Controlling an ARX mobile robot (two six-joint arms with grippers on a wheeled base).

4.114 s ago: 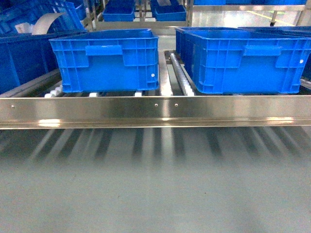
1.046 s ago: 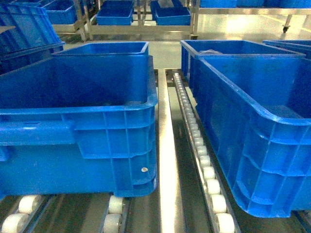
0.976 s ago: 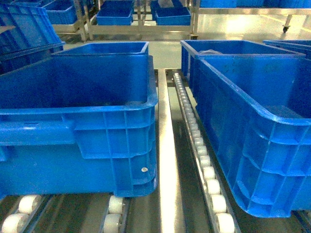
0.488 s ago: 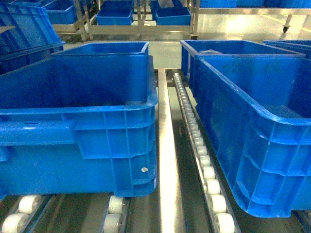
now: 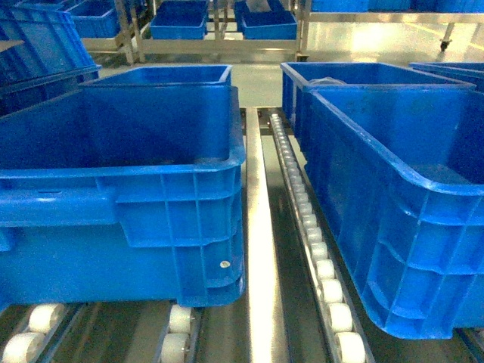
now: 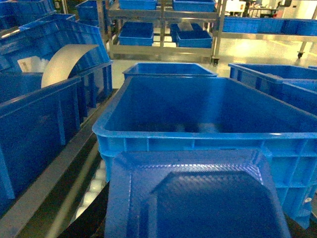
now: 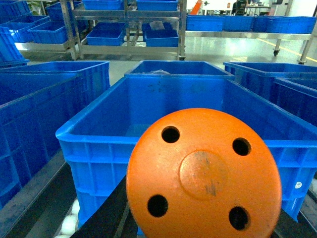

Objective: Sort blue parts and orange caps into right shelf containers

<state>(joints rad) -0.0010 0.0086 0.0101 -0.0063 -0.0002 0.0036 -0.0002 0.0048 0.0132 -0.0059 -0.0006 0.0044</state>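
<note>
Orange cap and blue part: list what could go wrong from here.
1. The orange cap fills the right wrist view and hides its end effector; the hold can't be checked, so it might slip before reaching the right crate.
2. The blue part likewise blocks the left wrist view, so aiming over the left crate is partly blind.
3. Both crates sit on rollers; bumping a rim could shift one.

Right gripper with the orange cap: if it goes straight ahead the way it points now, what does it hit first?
Probably the near wall and rolled rim of the large bright-blue ribbed plastic crate directly ahead. The round orange four-holed cap fills the foreground and hides the fingers, so depth is uncertain; slightly higher, it might clear the rim into the crate's open interior.
</note>
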